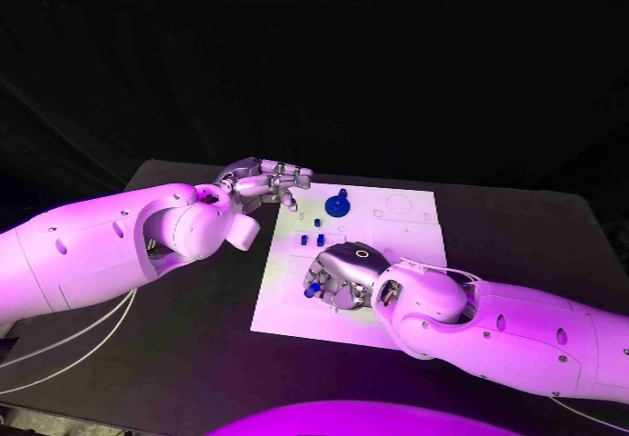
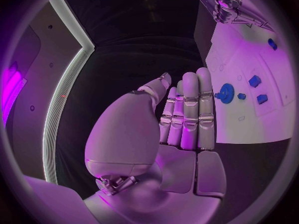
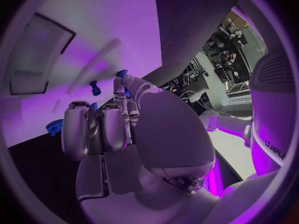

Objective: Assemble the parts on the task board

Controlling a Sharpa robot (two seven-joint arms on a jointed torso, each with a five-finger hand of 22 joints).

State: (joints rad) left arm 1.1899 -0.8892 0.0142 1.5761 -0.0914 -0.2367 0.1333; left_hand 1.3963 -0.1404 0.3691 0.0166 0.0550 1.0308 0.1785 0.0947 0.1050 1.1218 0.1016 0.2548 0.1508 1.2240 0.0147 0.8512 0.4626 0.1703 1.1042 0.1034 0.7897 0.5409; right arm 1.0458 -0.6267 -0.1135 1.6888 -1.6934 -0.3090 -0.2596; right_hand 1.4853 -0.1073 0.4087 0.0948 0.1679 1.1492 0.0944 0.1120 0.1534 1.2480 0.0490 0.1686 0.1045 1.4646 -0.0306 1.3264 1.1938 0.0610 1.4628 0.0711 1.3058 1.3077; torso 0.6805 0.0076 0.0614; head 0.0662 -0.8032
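Placing looks to be the step in hand: the right hand (image 1: 338, 275) is down on the near-left part of the task board (image 1: 400, 238), fingers curled over a small blue part (image 1: 312, 291) that shows at its fingertips. Right wrist view puts a blue piece (image 3: 121, 73) right at the fingers (image 3: 118, 92), touching or very nearly so. Whether it is still pinched or just being let go, cannot tell.

Left hand (image 1: 266, 181) hovers off the board's far-left corner, over the black table (image 1: 524, 227). Left wrist view shows its fingers (image 2: 190, 109) straight and held together, palm bare, holding nothing.

Parts on the board:
- blue gear (image 1: 338, 206) toward the far side, near the left hand, with what looks like a short stub standing up from it. Also seen past the left fingertips (image 2: 226, 92).
- two small blue pegs (image 1: 312, 240) mid-board, side by side, between gear and right hand.
- another small blue piece (image 1: 319, 222) between pegs and gear.

Judgement: early in the assembly; most pieces lie loose, none obviously seated apart from perhaps the gear.

Next move calls for opening the fingers, leaving the near part where it stands, then moving the hand away. Sockets are faint outlines on the far-right part of the board (image 1: 406, 205). Small part, bulky fingers: slip is the risk.
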